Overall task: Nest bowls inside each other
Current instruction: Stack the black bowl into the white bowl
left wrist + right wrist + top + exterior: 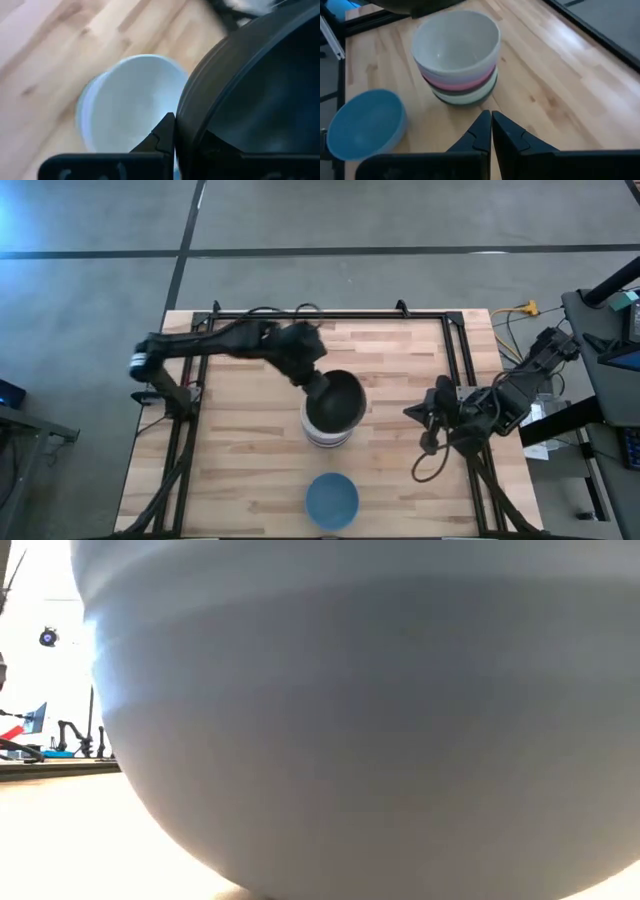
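A black bowl (335, 400) is held by the left gripper (316, 383) near the middle of the wooden table (240, 450), the fingers being clamped on the bowl's rim; in the left wrist view one finger (162, 136) is seen pressed against the outside of the dark rim. The bowl is held tilted, directly above a stack of nested bowls (457, 60), and it cannot be told whether it touches the stack. In the right wrist view the stack is seen to be topped by a white bowl (455, 42), under which lavender, pink, dark and pale green rims are layered. The white bowl's open mouth is seen just below the gripped black bowl in the left wrist view.

A blue bowl (331, 499) stands alone and upright on the table, near the front edge, well apart from the left gripper and beside the stack. The low view is almost filled by the curved wall of this bowl (380, 720).

The right gripper (432, 423) is held high over the table's right side, away from the stack, with its two fingers (482, 131) brought together and nothing between them
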